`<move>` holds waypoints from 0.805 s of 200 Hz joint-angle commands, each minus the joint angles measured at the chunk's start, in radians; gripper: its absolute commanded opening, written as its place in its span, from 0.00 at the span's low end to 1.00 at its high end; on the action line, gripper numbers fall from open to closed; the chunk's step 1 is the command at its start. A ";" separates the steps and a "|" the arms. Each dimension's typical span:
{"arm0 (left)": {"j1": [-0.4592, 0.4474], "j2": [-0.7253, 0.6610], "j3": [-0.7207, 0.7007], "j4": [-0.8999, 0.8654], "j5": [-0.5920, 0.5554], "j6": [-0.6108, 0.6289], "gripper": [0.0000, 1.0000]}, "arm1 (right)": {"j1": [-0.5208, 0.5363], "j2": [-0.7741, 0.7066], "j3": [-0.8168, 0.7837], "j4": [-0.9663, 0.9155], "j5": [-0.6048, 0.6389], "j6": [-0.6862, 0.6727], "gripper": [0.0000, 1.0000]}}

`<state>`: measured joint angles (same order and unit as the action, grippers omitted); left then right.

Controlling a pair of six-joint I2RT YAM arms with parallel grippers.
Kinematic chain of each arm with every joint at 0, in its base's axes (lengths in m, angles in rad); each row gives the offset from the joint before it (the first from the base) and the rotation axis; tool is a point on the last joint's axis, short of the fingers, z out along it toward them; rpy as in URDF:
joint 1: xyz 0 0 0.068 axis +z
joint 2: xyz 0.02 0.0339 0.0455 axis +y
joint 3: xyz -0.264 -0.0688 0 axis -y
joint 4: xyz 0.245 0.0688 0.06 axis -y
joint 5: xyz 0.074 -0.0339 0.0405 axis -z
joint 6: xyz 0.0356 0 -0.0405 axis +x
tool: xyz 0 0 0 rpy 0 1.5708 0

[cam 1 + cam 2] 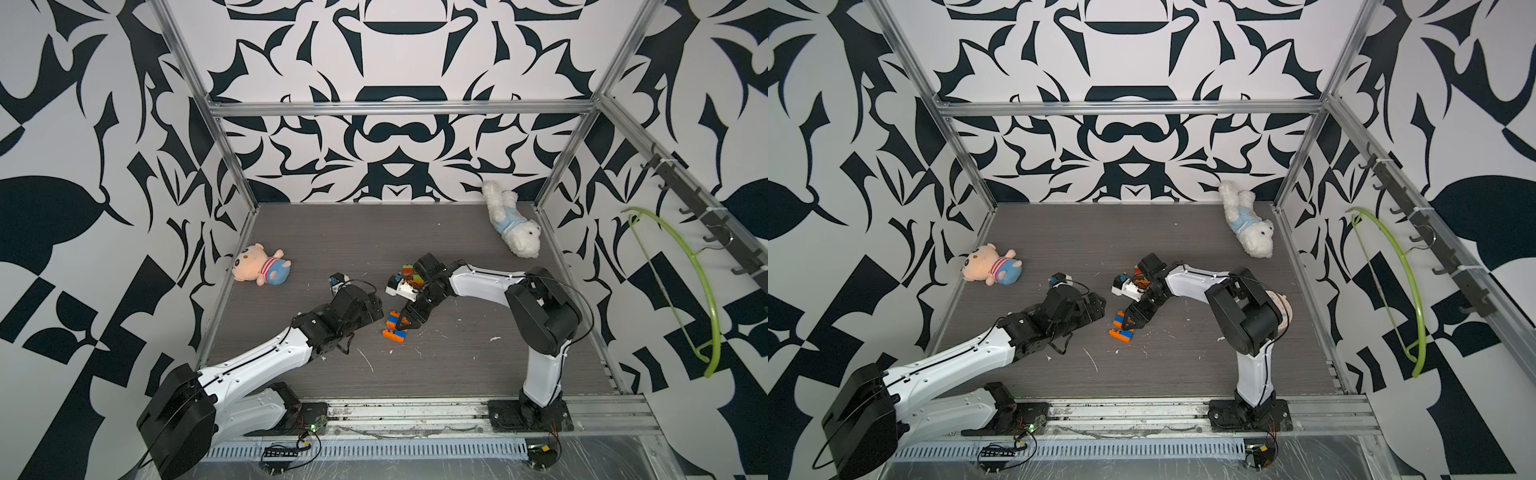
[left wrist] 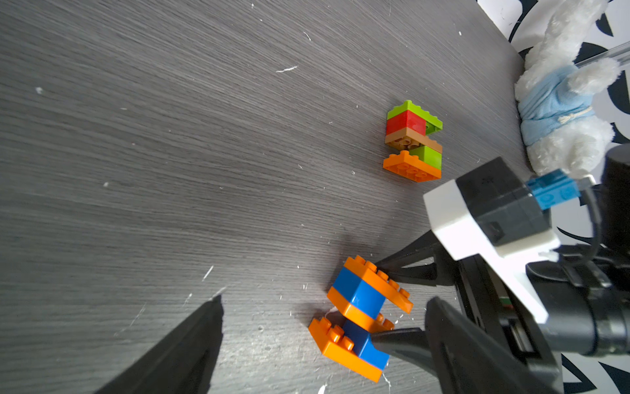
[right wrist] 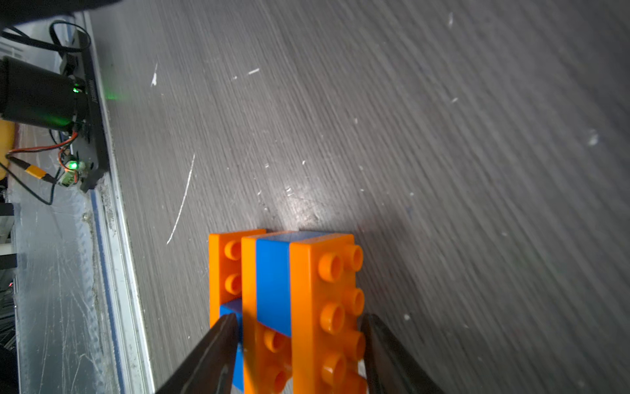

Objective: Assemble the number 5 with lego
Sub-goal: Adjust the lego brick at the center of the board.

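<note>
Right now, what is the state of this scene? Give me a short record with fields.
orange-and-blue lego stack: on its side on the table
right hand: straddles that stack; grip unclear
left hand: open, empty
second lego stack: green, red, brown, orange; apart, untouched
bystanders: plush pig, white plush dog, near the table's side edges

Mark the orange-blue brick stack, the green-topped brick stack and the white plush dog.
orange-blue brick stack (image 2: 359, 296): left wrist view, blue middle brick.
green-topped brick stack (image 2: 404, 122): left wrist view, red brick.
white plush dog (image 1: 509, 218): in a top view, blue shirt.
</note>
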<state>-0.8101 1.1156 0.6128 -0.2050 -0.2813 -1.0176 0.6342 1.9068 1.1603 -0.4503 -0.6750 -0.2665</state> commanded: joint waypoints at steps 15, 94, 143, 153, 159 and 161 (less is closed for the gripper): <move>0.000 0.005 0.015 0.006 0.010 0.014 0.99 | -0.008 -0.043 0.026 0.011 0.058 0.040 0.62; 0.000 -0.001 0.033 0.000 -0.018 0.078 0.99 | -0.013 -0.426 -0.095 0.089 0.439 0.138 0.66; 0.000 -0.050 0.038 0.014 -0.079 0.155 0.99 | -0.021 -0.739 -0.268 0.251 0.847 0.224 0.68; 0.000 -0.061 0.036 0.024 -0.085 0.171 0.99 | -0.023 -0.771 -0.303 0.277 0.973 0.257 0.68; -0.001 -0.067 0.034 0.031 -0.091 0.181 0.99 | -0.024 -0.787 -0.321 0.288 1.028 0.277 0.68; 0.000 -0.069 0.034 0.032 -0.092 0.184 0.99 | -0.025 -0.792 -0.327 0.291 1.045 0.283 0.68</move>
<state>-0.8101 1.0832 0.6224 -0.1993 -0.3313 -0.8986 0.6170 1.1694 0.8982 -0.2581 0.0467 -0.0788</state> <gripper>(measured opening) 0.992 0.679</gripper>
